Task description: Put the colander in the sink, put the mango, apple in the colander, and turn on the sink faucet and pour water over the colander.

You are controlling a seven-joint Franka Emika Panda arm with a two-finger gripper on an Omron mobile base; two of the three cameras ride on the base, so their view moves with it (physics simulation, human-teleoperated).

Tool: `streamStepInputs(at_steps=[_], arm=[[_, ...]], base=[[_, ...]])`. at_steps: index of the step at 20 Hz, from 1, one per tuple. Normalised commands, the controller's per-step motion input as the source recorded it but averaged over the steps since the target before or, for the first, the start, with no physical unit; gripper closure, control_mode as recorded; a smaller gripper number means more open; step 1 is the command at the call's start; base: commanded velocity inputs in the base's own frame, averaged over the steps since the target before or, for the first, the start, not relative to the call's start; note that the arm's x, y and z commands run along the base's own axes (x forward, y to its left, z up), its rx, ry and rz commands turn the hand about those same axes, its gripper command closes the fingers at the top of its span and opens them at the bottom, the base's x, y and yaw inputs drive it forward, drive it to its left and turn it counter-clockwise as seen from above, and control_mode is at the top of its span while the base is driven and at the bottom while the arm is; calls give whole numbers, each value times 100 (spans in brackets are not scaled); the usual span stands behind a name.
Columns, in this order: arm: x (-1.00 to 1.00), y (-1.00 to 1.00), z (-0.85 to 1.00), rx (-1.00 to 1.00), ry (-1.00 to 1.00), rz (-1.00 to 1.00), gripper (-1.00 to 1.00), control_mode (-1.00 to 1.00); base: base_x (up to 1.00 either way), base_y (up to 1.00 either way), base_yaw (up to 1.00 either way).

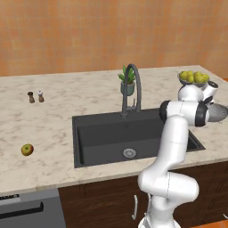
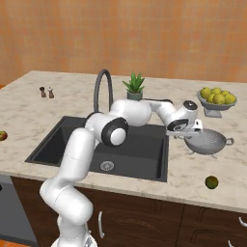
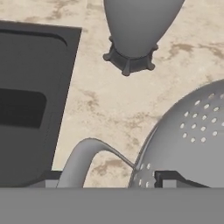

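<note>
Right of the sink (image 2: 144,144) on the worktop (image 2: 193,169), the colander (image 2: 208,142) sits just under the tool (image 2: 185,136), near handle (image 3: 85,159) between the tips, though I can't tell if they're clamped, so the lift goes left into the basin.

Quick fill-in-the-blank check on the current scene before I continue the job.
1. The colander stands on the counter to the ____ of the sink.
2. The claw is at the colander's ____ rim.
3. No ____ runs from the sink faucet.
4. The mango lies on the ____.

Missing: right; left; water; counter
</note>
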Motion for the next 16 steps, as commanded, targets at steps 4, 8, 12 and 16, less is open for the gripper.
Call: streamStepInputs(at_steps=[4,8,12,16], arm=[[-12,12,41,0,0,0,100,-100],[-31,24,41,-1,1,0,100,-100],[-61,39,14,-3,0,0,100,-100],[-61,56,8,-2,3,0,100,-100]], base=[[0,0,0],[0,0,0],[0,0,0],[0,0,0]])
